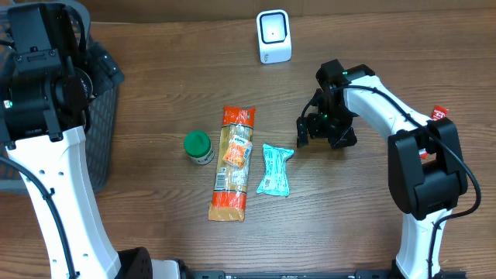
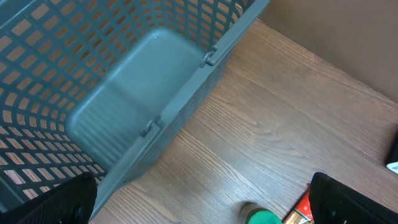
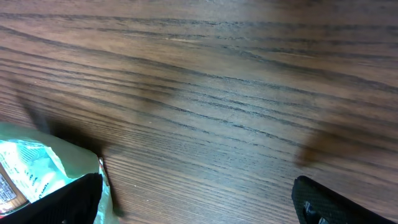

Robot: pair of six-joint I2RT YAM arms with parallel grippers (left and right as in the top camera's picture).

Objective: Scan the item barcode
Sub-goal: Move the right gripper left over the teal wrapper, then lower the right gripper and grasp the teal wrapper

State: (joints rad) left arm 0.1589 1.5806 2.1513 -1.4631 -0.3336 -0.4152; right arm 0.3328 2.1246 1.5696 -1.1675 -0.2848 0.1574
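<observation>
The right gripper [image 3: 199, 208] has its jaws spread wide with nothing between them; only bare table [image 3: 236, 93] shows in the gap. Just to its lower left in the overhead frame lies the teal packet [image 1: 275, 170]. It lies flat, its long axis running nearly top to bottom with the upper end leaning slightly right. In the right wrist view one corner of the packet sits close to a fingertip at lower left. Just beside the packet on the left, the longer orange packet [image 1: 232, 163] lies nearly parallel. The green-capped jar [image 1: 198, 147] sits left of that. The scanner [image 1: 273, 36] stands at upper centre, well apart, with open wood in between. The left gripper [image 2: 202, 208] is likewise wide open and empty, by the edge of the basket [image 2: 124, 93] at upper left.
</observation>
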